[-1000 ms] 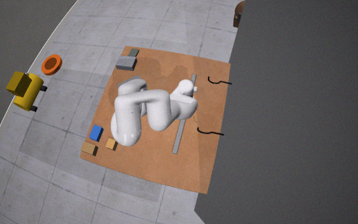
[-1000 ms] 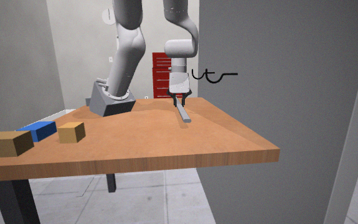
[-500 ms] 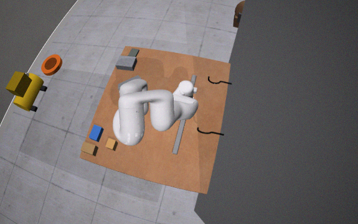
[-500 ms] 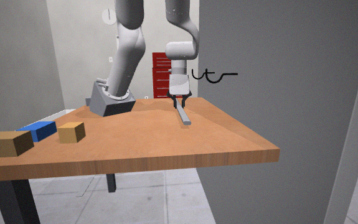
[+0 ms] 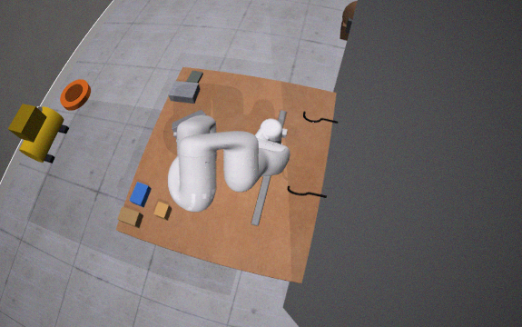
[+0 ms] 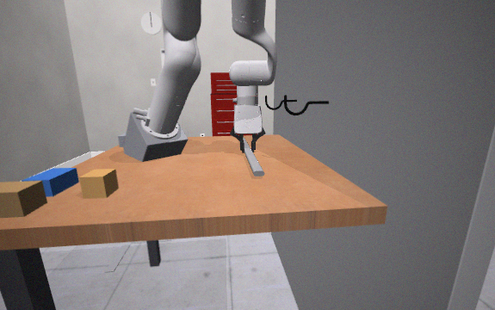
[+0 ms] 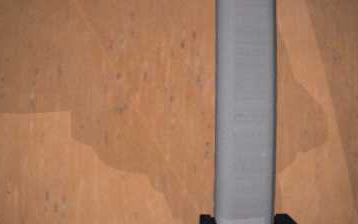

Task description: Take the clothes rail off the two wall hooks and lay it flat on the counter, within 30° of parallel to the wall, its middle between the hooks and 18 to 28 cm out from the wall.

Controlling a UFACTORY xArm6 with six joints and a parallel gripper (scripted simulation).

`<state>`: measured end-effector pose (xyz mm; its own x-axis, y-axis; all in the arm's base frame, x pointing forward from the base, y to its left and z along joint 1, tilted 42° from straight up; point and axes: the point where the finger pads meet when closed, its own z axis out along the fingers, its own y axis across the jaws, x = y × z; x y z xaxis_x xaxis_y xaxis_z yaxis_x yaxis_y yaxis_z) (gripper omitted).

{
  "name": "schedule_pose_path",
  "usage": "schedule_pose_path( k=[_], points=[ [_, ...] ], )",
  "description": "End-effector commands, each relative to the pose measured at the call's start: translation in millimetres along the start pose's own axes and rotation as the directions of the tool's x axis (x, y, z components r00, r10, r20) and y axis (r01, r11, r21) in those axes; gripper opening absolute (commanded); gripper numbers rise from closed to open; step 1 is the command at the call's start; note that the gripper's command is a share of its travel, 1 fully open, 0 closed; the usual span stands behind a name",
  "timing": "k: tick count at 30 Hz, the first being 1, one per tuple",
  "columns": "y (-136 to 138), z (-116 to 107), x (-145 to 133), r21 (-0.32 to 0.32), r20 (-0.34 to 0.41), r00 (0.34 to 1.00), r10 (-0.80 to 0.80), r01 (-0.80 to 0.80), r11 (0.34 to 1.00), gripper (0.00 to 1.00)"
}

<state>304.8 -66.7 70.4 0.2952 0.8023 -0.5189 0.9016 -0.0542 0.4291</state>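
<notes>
The grey clothes rail [image 5: 261, 203] [image 6: 254, 163] [image 7: 245, 110] lies low on the wooden counter [image 5: 224, 236] [image 6: 213, 194], roughly parallel to the wall and a short way out from it. Two black wall hooks [image 5: 317, 119] [image 5: 305, 193] stick out from the grey wall; in the exterior view they show as two hook shapes, partly overlapping, and they hold nothing. My gripper [image 6: 247, 143] [image 7: 244, 218] points straight down and is shut on the rail near its middle. In the overhead view the arm hides the gripper and the rail's middle.
A blue block [image 5: 140, 193] [image 6: 53, 180], a small orange-tan cube [image 5: 162, 210] [image 6: 98, 182] and a brown block [image 5: 130, 216] [image 6: 6, 199] lie at the counter's near left corner. A grey box [image 5: 183, 92] sits at the far corner. The grey wall [image 5: 424, 159] borders the counter.
</notes>
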Motion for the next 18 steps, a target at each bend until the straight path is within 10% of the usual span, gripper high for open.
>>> schedule_pose_path(
  k=[1,18],
  points=[
    [0.9,3.0,0.3,-0.002,-0.001,1.0,0.001,-0.001,1.0,0.0],
    [0.9,7.1,0.3,-0.002,-0.001,1.0,0.001,-0.001,1.0,0.0]
  ],
)
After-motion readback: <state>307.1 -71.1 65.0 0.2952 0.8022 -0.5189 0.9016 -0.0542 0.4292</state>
